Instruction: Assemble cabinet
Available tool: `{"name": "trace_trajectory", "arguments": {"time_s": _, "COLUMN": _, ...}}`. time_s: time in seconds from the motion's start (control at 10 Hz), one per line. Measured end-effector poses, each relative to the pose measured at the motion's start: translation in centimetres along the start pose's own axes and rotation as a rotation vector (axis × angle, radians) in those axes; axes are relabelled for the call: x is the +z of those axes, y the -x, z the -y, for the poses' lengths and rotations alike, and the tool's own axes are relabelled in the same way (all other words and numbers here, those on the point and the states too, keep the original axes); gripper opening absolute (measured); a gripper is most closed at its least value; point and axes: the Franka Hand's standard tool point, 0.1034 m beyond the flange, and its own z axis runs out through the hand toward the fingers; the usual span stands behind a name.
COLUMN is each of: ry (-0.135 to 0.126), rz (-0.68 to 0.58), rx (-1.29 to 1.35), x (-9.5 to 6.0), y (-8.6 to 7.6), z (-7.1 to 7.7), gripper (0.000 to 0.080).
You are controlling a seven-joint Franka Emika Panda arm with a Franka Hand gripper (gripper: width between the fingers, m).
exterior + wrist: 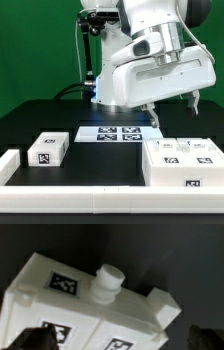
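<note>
The cabinet [185, 160] is a large white boxy body with black-and-white tags, lying at the front on the exterior view's right. My gripper [175, 110] hangs just above it, open and empty. In the wrist view the cabinet [100, 308] fills the lower left of the frame. It has several tags and a short white round peg [108, 280] standing out near its far edge. My gripper [120, 339] looks down on it, with one dark fingertip [35, 339] over the body and the other beyond its edge. I cannot tell whether they touch it.
A small white tagged block [48, 150] lies at the exterior view's left. The marker board [112, 133] lies flat in the middle. A long low white bar [70, 186] runs along the front, with a raised end [10, 165] at the left.
</note>
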Motion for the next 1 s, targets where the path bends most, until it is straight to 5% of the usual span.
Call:
{"name": "trace_trajectory", "arguments": {"time_s": 0.4, "ry": 0.004, "rz": 0.001, "rx": 0.317, "x": -0.4, "y": 0.1, "z": -0.1, "gripper": 0.0649}}
{"name": "trace_trajectory", "arguments": {"time_s": 0.6, "ry": 0.035, "rz": -0.016, "rx": 0.599, "x": -0.9, "y": -0.1, "z": 1.8, "gripper": 0.0649}}
{"name": "trace_trajectory", "arguments": {"time_s": 1.0, "ry": 0.045, "rz": -0.03, "rx": 0.588, "x": -0.6, "y": -0.1, "z": 1.8, "gripper": 0.0649}}
